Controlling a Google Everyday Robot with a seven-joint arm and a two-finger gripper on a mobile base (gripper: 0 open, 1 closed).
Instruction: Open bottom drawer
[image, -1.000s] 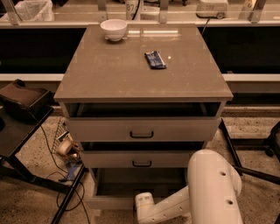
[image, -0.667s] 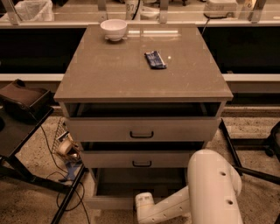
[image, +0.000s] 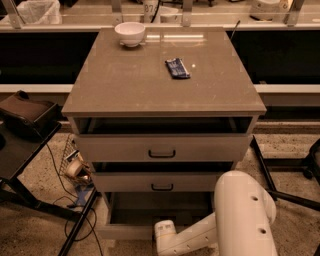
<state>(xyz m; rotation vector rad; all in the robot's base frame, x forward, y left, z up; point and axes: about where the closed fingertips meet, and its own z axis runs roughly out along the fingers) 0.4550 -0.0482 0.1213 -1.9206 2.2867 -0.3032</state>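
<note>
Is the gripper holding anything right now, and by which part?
Cannot tell: the gripper is out of view below the arm's wrist, by the open bottom drawer.

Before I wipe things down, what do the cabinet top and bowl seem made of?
Cabinet top: probably laminate, smooth grey-beige with satin sheen, faint light reflections. Bowl: likely glazed ceramic, white and glossy. The gripper sits low beside the open bottom drawer.

White rounded arm (image: 245, 215) with dark screw holes; hand unseen.
</note>
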